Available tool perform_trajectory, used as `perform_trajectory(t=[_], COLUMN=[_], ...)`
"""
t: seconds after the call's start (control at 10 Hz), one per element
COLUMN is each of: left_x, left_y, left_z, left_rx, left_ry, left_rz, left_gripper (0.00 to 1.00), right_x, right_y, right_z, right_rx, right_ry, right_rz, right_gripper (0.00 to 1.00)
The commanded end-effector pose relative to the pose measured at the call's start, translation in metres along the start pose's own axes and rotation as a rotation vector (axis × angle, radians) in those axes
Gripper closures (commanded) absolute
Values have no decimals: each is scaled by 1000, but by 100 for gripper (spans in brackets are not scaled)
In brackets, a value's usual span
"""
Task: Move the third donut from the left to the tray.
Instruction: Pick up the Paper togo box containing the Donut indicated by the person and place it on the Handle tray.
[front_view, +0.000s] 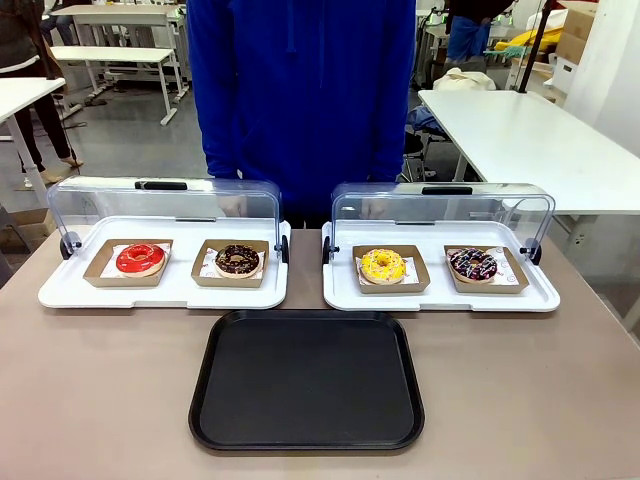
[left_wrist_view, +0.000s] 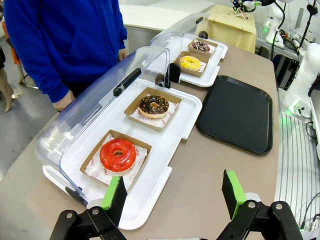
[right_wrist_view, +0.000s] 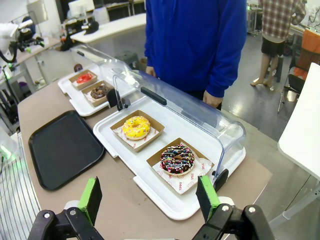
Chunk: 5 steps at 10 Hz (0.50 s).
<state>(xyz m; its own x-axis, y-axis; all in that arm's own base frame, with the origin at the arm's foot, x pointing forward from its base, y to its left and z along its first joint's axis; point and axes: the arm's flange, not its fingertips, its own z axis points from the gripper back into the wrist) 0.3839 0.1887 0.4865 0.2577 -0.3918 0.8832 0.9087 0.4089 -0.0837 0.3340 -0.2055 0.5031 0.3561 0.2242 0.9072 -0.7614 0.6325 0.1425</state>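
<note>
The left gripper (left_wrist_view: 175, 194) and right gripper (right_wrist_view: 149, 196) gape wide, both empty. The yellow donut (front_view: 382, 264) sits in its cardboard tray (front_view: 418, 284) inside the open-lidded white tray (front_view: 440, 300), just beyond the black tray (front_view: 305, 442). Best pinch the cardboard's edges, I'd say, sparing the icing.

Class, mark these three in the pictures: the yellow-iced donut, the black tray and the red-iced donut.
yellow-iced donut (front_view: 370, 266), front view, icing left of its hole.
black tray (front_view: 305, 385), front view, bare middle of its floor.
red-iced donut (left_wrist_view: 106, 156), left wrist view, icing left of its hole.
</note>
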Motion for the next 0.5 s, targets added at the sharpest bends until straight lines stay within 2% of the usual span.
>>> perform_trajectory(t=[0.0, 0.4], left_x=[2, 2], left_y=[0, 0], left_z=[1, 1], left_rx=[-7, -7], left_ry=[-10, -10], left_rz=[-12, -12], left_gripper=[0, 0], right_x=[4, 4], right_y=[-3, -3], right_z=[0, 0], right_rx=[2, 2], right_ry=[-23, -23], right_rz=[26, 26], right_gripper=[0, 0])
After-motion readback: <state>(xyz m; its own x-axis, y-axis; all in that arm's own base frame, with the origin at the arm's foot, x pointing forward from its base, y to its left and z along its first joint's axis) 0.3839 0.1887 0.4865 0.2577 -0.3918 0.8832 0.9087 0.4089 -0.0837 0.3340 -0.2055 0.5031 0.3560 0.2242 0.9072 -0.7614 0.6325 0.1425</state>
